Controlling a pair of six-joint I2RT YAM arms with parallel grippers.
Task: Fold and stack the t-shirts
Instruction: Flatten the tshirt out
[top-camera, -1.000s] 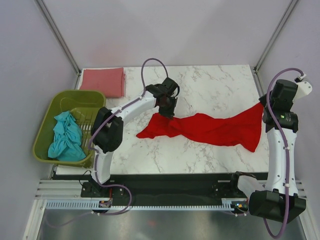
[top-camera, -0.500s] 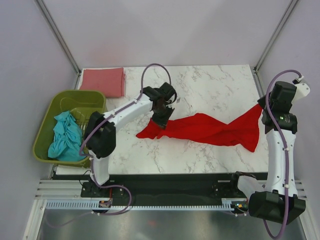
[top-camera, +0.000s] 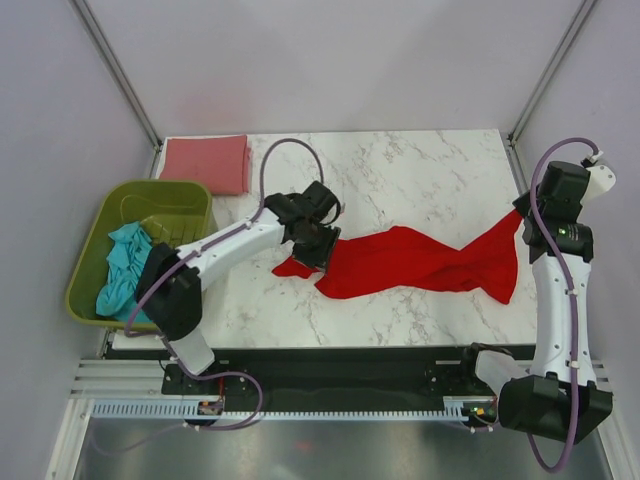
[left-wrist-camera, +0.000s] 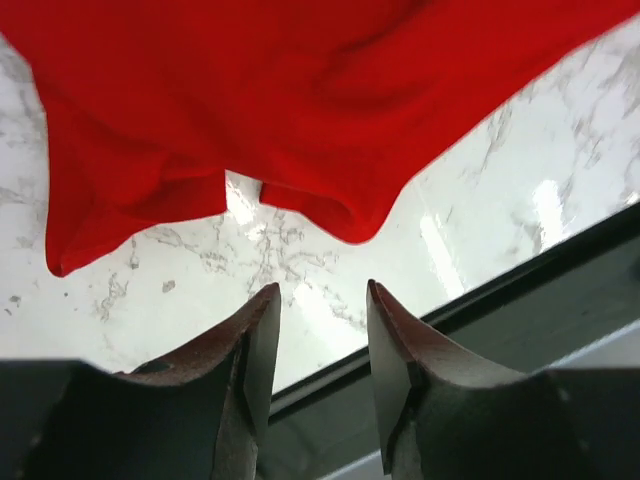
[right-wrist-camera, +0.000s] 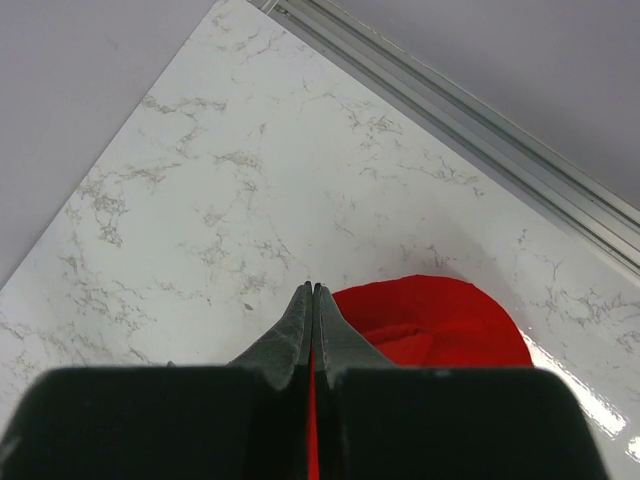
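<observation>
**Red t-shirt**: Lies unfolded in a long, twisted band across the middle of the table. Its left end is bunched flat on the marble. Its right end is drawn up off the surface at the table's right edge.

**Right claw**: Closed, with a sliver of red cloth pinched between its fingers. It holds the raised right end of the shirt.

**Left claw**: Jaws apart, nothing between them. It hangs just above the shirt's left end. The hem lies on the marble beyond the tips and is not gripped.

**Pink t-shirt**: A flat, squared rectangle at the far left corner of the table. It appears folded, and nothing rests on it.

**Teal t-shirt**: Crumpled inside the olive-green basket at the table's left side, well apart from both claws.

**Progress, as judged:**
- One shirt of three looks finished, so the stack has only its first item.
- The red shirt is in hand but shows no fold yet. It needs spreading flat, folding and placing on the pink one.
- The teal shirt has yet to be taken out, folded and stacked.
- Well under half the work is done.

**Markings:** No brand, print or writing can be read on any garment, the basket or the arms. No neck label shows on the red shirt in these views.
</observation>
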